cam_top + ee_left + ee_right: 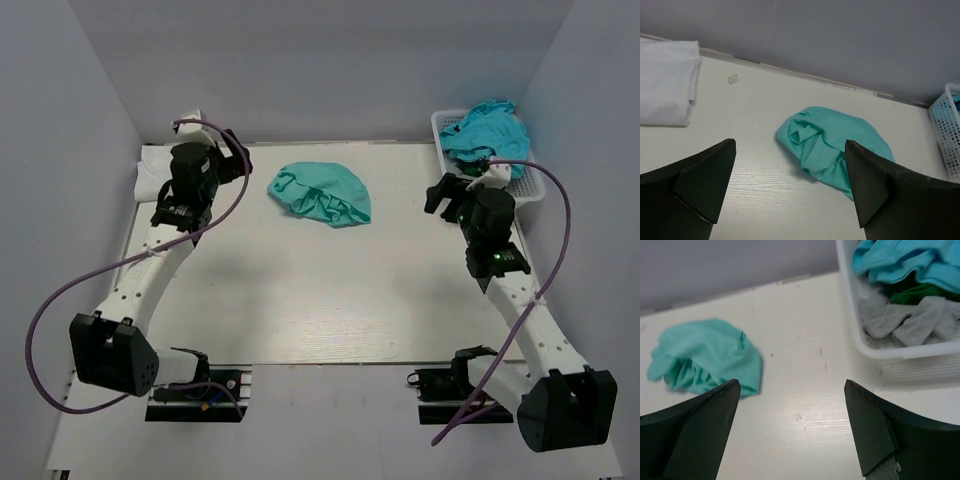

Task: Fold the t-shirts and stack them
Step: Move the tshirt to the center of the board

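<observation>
Top external — mint t-shirt crumpled near far table edge (basket well right).

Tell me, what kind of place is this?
Likely a robot test cell: two robot arms at a white table, plain walls around, a crumpled mint t-shirt and a full laundry basket.

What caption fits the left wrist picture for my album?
Open left tool faces a crumpled mint shirt, folded white shirt nearby.

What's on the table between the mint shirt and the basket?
Nothing: bare table between mint t-shirt and white basket, shown in the right wrist view.
</observation>
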Robot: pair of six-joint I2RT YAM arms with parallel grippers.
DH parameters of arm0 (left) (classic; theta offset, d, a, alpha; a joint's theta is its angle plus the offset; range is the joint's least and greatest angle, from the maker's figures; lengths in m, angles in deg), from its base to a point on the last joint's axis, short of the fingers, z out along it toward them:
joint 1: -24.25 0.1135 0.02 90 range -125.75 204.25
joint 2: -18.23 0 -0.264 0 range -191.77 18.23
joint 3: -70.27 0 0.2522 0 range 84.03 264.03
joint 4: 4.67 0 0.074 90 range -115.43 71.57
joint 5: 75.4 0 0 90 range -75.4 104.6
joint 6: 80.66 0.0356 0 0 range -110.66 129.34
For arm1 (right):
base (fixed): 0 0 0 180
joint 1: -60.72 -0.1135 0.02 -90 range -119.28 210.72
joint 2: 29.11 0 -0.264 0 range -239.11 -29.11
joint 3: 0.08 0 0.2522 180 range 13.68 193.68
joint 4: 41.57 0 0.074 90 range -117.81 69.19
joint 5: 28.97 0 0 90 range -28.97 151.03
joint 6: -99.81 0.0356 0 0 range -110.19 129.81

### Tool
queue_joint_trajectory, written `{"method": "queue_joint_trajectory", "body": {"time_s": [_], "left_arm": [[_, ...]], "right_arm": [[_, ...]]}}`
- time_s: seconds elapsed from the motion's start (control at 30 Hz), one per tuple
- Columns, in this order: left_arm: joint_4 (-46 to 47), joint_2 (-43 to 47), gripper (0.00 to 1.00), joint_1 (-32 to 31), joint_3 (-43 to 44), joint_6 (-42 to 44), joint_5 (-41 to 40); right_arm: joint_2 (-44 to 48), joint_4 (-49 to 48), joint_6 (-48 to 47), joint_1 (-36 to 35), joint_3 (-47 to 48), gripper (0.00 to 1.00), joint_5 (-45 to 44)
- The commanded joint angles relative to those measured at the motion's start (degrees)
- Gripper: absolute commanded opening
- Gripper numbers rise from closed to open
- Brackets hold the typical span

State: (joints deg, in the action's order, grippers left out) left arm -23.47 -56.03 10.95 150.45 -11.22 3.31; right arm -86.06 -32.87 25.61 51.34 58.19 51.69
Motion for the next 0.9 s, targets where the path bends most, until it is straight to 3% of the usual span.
{"method": "queue_joint_trajectory", "body": {"time_s": [0.0, 0.13, 0.17, 0.27, 0.33, 0.43, 0.53, 0.63, 0.87], "left_arm": [[-2.5, -4.2, 1.0, 0.1, 3.0, -1.0, 6.1], [-7.7, -16.1, 1.0, 0.1, 11.0, 0.3, 8.0], [-9.1, -19.1, 1.0, -0.4, 13.2, 1.3, 8.0], [-13.9, -28.0, 1.0, -0.4, 23.3, 4.3, 9.1], [-17.8, -37.2, 0.98, -0.4, 31.8, 6.1, 9.1], [-24.0, -49.3, 0.94, -0.9, 44.8, 6.8, 10.8], [-26.7, -56.2, 0.87, -0.9, 53.9, 6.8, 13.4], [-25.6, -59.8, 0.8, -0.9, 56.0, 7.4, 17.8], [-17.5, -57.5, 0.67, -0.9, 47.6, 7.9, 24.5]], "right_arm": [[-4.1, 1.6, -6.7, -0.1, 4.4, 0.9, 11.8], [-15.9, 9.5, -7.3, -0.1, 12.6, 0.9, 19.1], [-17.7, 10.4, -9.2, -0.3, 15.1, 0.9, 26.7], [-23.6, 8.3, -9.6, -1.4, 17.0, 0.9, 32.4], [-27.9, 6.5, -10.4, -2.6, 18.5, 0.9, 32.0], [-34.1, 9.5, -12.3, -4.6, 23.8, 0.9, 23.4], [-39.1, 13.3, -15.1, -6.6, 28.3, 0.9, 17.2], [-43.1, 15.1, -18.2, -9.1, 31.3, 0.9, 14.7], [-50.2, 14.6, -17.8, -11.4, 35.2, 0.9, 13.5]]}}
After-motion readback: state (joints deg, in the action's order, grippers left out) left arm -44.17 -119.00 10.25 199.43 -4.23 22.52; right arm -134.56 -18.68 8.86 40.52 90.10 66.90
